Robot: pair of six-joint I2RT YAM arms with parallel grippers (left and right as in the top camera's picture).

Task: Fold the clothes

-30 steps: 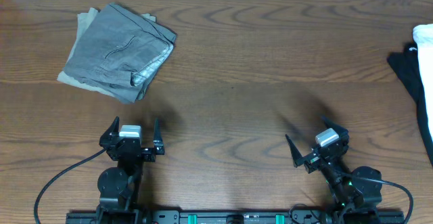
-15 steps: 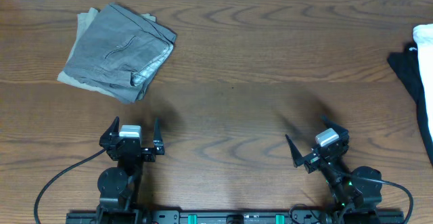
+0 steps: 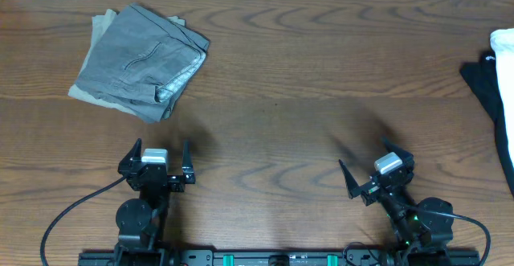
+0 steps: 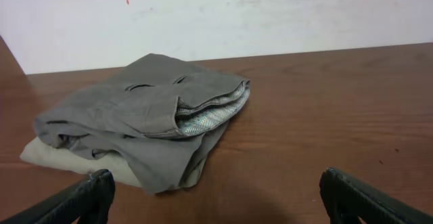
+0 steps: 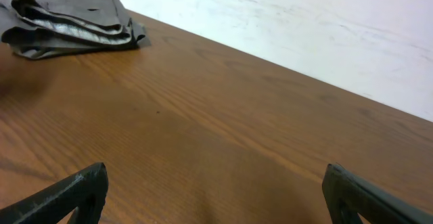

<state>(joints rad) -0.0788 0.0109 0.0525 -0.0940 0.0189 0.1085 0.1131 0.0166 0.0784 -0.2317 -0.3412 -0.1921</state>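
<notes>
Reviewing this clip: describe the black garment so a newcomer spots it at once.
On the wooden table in the overhead view, go to the right edge. The black garment lies there, partly out of frame, beside a white cloth. It alone is black; the folded garment far left is grey.

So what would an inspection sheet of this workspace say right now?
Surface: brown wooden table, no damage seen.
Job's things: black T-shirt at the right edge, partly out of view, untouched.
Clutter: folded grey garment far left; white cloth by the T-shirt.
Claws: left claw and right claw both open, holding nothing.
Cables: left cable and right cable loop by the arm bases.
Surroundings: white wall behind the table.
</notes>
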